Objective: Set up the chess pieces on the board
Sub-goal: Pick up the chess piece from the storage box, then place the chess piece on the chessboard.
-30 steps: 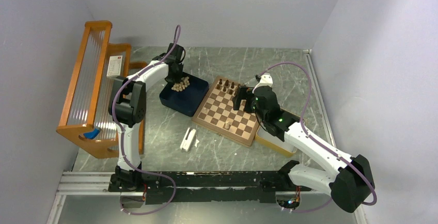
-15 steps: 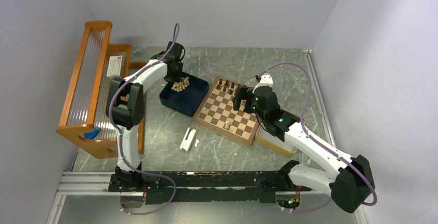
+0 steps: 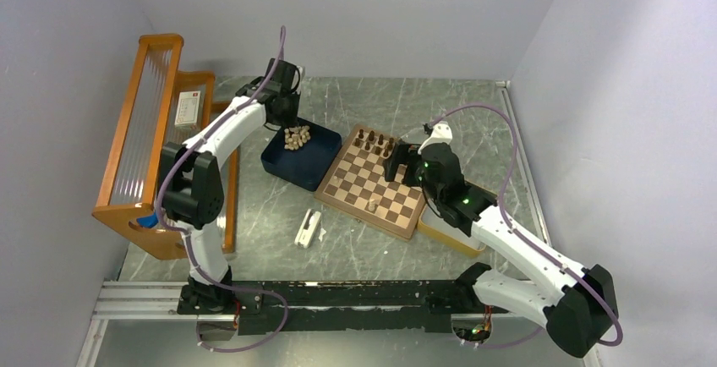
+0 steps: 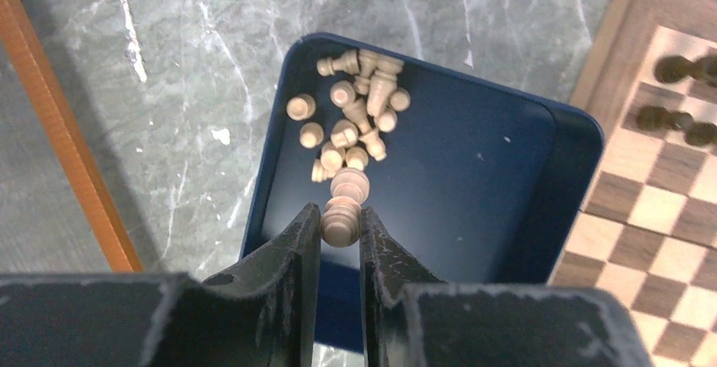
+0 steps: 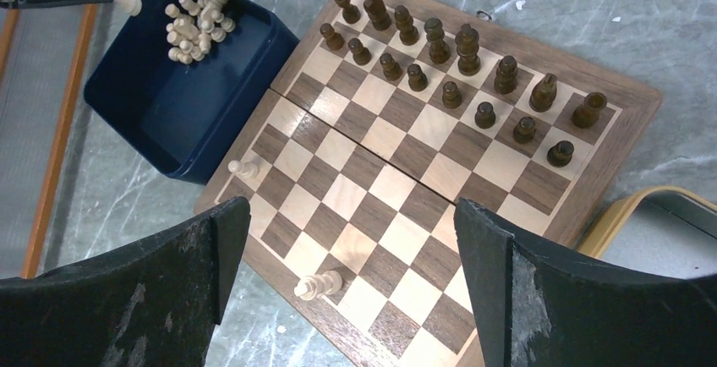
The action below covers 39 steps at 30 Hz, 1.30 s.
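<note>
My left gripper is shut on a pale tan chess piece and holds it above the dark blue tray. Several more pale pieces lie heaped in that tray's far corner. Over the board, my right gripper hangs wide open with nothing between its fingers. Dark brown pieces stand in two rows along the board's far side. Two pale pieces are on the board: one by the left rim, one at the near edge.
An orange wooden rack stands along the left wall. A small white object lies on the marble table in front of the blue tray. A yellow-rimmed tray sits just right of the board.
The left gripper has risen from the pile with a pale piece in its jaws, and the left elbow has swung leftward. The right arm has shifted only slightly.
</note>
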Motion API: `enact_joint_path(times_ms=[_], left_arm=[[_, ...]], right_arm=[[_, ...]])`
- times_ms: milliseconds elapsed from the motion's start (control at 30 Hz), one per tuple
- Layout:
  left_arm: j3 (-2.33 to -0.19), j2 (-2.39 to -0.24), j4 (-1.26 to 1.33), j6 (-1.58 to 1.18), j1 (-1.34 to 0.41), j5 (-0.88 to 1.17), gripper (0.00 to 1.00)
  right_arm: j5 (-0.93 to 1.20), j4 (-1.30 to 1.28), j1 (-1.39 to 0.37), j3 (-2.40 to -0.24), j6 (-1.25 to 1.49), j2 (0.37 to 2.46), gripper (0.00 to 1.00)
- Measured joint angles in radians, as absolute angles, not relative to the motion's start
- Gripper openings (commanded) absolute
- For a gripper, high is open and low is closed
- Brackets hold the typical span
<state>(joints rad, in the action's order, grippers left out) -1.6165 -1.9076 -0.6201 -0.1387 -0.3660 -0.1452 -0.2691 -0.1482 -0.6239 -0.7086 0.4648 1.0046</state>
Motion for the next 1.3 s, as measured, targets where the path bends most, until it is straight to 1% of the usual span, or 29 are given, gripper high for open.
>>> enact_joint_path(times_ms=[167, 300, 533, 667, 933, 1100, 1300], left_arm=[[-1.575, -1.833, -0.631, -0.138, -0.38, -0.095, 0.2], [-1.543, -1.774, -0.644, -0.136, -0.428, -0.081, 0.2], [-1.522, -1.708, -0.673, -0.137, -0.61, -0.08, 0.2], [-1.463, -1.665, -0.672, -0.147, -0.708, -0.079, 0.2], [-1.373, -1.651, -0.653, -0.18, -0.858, -0.101, 0.19], [-1.307, -1.652, -0.617, -0.203, -0.923, -0.112, 0.18], [-1.296, -1.672, -0.589, -0.219, -0.981, -0.146, 0.18]], right_arm=[[-0.27, -0.165, -0.624, -0.707, 0.464, 0.978, 0.96], [-0.274, -0.197, -0.624, -0.704, 0.464, 0.955, 0.96], [-0.285, -0.256, -0.624, -0.701, 0.464, 0.898, 0.96], [-0.29, -0.276, -0.624, -0.701, 0.467, 0.868, 0.95], [-0.323, -0.327, -0.624, -0.701, 0.471, 0.822, 0.95], [-0.339, -0.335, -0.624, -0.701, 0.475, 0.793, 0.94], [-0.348, -0.358, -0.624, -0.701, 0.479, 0.784, 0.94]])
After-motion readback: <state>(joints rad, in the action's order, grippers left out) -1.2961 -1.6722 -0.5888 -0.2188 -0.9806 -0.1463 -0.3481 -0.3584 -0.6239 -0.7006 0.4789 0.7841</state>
